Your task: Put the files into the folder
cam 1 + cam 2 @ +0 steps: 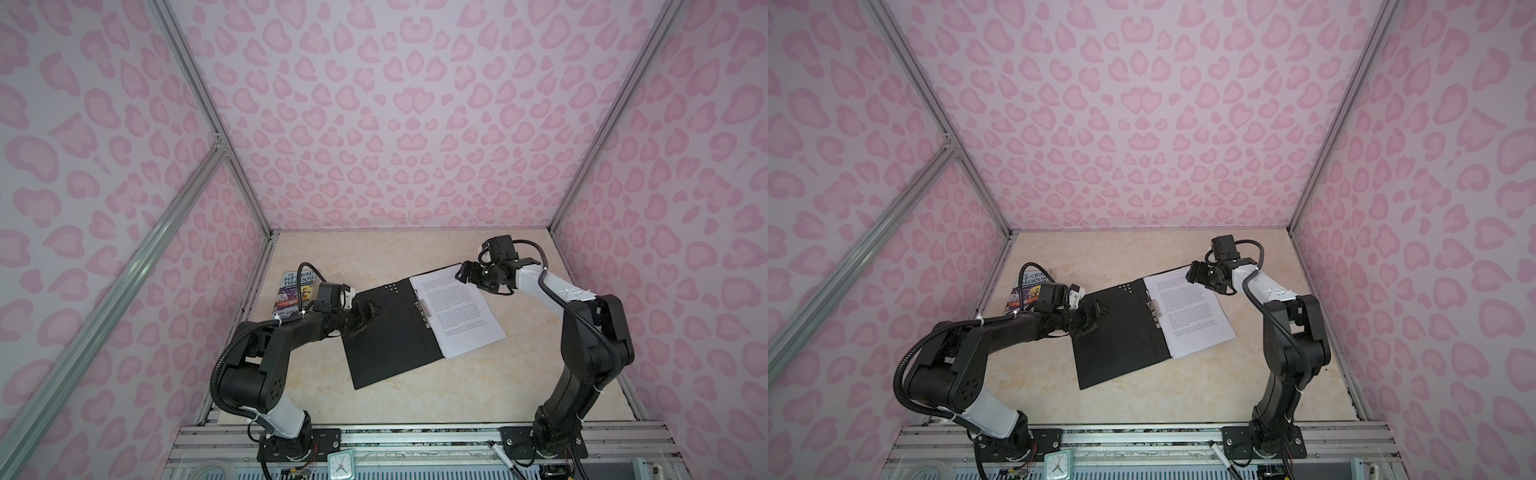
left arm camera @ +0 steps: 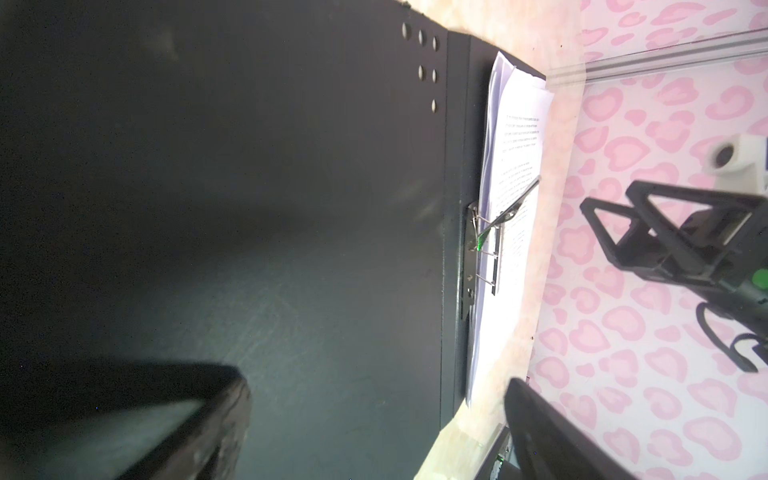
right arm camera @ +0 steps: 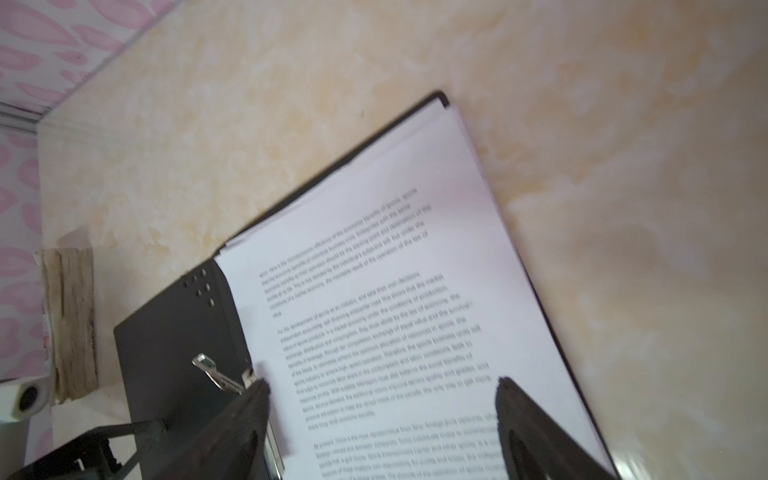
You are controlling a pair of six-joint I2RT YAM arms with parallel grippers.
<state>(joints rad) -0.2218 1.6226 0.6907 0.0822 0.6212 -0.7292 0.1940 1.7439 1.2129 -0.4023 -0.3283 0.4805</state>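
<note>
Lying open mid-frame, folder (image 1: 386,336) holds files (image 1: 457,316); closing likely remains; left tool (image 1: 365,318) and right tool (image 1: 464,273) apart, empty.

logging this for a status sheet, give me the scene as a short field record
folder: black, open flat on table
files: white stack on folder's right half
clip: metal, at spine by sheets' edge; clamping unclear
left gripper: open, over folder's left cover
right gripper: open, above files' far corner
book: on table, left of folder
</note>
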